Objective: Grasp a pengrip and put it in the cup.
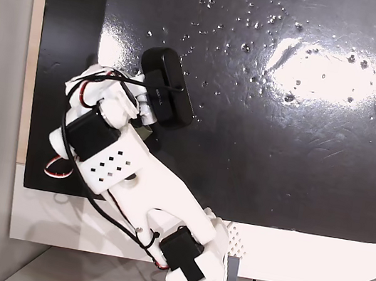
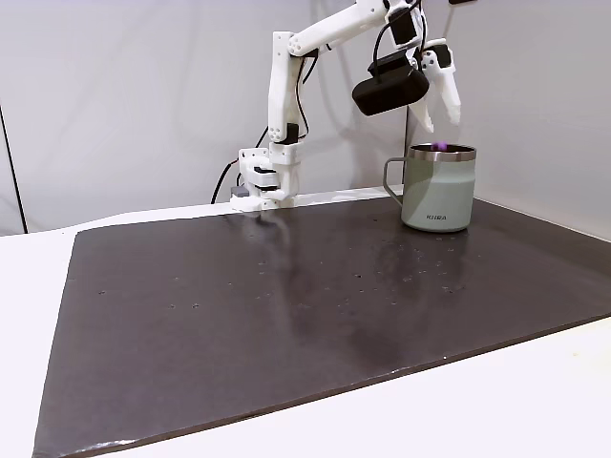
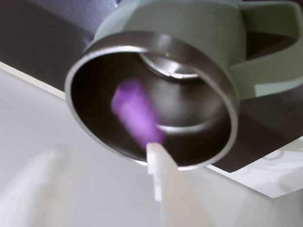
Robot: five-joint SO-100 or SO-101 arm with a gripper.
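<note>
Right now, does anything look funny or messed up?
Nothing looks broken or spilled. The purple pengrip, blurred, sits over the mouth of the upright cup, right below the open gripper. The black mat just has small specks.

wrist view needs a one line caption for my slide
Blurred purple pen grip at the mouth of the steel cup, just beyond a white gripper fingertip.
</note>
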